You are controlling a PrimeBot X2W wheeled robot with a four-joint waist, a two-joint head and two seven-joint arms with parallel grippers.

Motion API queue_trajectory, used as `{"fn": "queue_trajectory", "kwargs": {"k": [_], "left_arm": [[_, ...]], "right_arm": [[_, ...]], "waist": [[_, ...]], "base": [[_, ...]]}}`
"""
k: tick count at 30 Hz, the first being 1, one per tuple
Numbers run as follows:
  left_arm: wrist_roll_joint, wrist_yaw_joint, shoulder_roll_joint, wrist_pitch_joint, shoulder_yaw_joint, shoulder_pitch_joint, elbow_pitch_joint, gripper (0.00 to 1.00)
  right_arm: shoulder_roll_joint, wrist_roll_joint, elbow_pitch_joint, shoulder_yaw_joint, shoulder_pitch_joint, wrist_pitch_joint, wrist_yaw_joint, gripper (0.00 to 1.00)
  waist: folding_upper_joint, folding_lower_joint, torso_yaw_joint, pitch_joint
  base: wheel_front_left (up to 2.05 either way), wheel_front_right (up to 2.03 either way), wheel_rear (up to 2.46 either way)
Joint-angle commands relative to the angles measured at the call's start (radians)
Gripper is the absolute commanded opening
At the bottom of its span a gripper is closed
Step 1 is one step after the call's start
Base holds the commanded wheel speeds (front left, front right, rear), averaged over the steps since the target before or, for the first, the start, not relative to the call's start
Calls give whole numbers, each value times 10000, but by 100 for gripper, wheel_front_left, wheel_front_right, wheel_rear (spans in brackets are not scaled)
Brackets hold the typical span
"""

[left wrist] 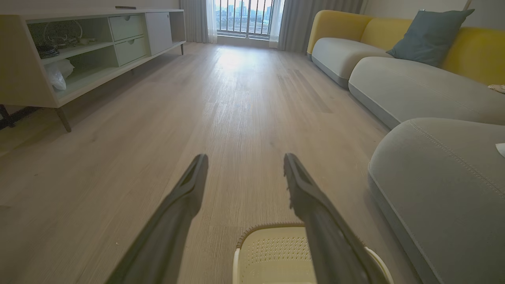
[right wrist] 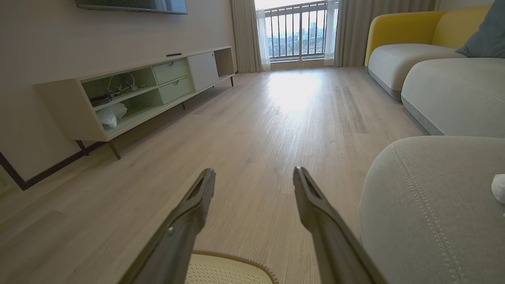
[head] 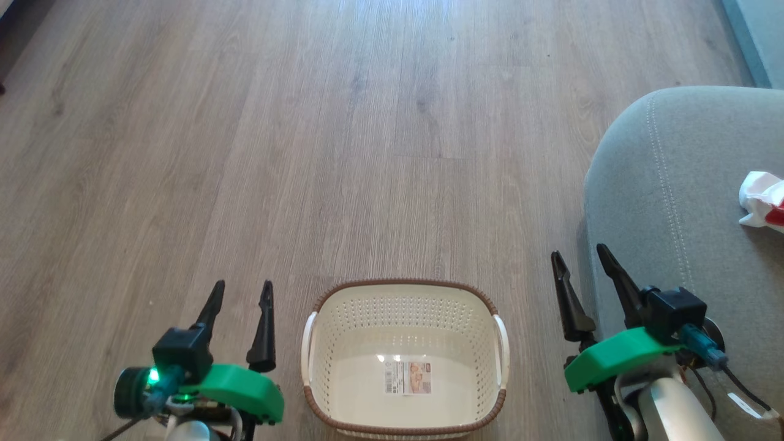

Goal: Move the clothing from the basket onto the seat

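Basket (head: 367, 318) between left tool (head: 243, 285) and right tool (head: 578, 251), both spread wide, clothing (head: 762, 199) on seat (head: 674, 184) beyond right tool

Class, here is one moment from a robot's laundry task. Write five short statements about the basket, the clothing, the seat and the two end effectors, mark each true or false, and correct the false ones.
1. The basket stands on the wooden floor. True.
2. The basket holds a red garment. False: there is no clothing in it, only a label on its bottom.
3. The clothing lies on the seat. True.
4. The left end effector is shut on fabric. False: it is open and holds nothing.
5. The right end effector is open. True.
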Motion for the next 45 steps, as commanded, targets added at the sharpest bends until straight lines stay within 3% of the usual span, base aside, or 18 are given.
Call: {"fn": "queue_trajectory", "kwargs": {"k": [1, 9, 31, 32, 45], "left_arm": [[42, -82, -4, -55, 397, -318, -329, 100], [-133, -488, -4, -55, 690, -344, -218, 100], [-700, -1033, -5, -55, 972, -299, -116, 100], [-661, -1029, -6, -2, 596, 8, 147, 0], [-1686, -1108, -7, 299, 732, 89, 659, 0]], "right_arm": [[82, 8, -296, 233, -216, -64, -2, 100], [109, 11, -264, 261, -285, -64, -2, 100], [124, 72, -195, 193, -332, -65, -2, 100], [67, 17, 76, -23, -8, 0, 0, 0], [42, 1152, 491, -81, 139, 249, 0, 0]], "waist": [[0, 1, -6, -6], [0, 1, -70, -29], [0, 1, -160, 2], [0, 1, -161, 3], [0, 1, -247, 9]], "base": [[0, 0, 0], [0, 0, 0], [0, 0, 0], [0, 0, 0], [0, 0, 0]]}}
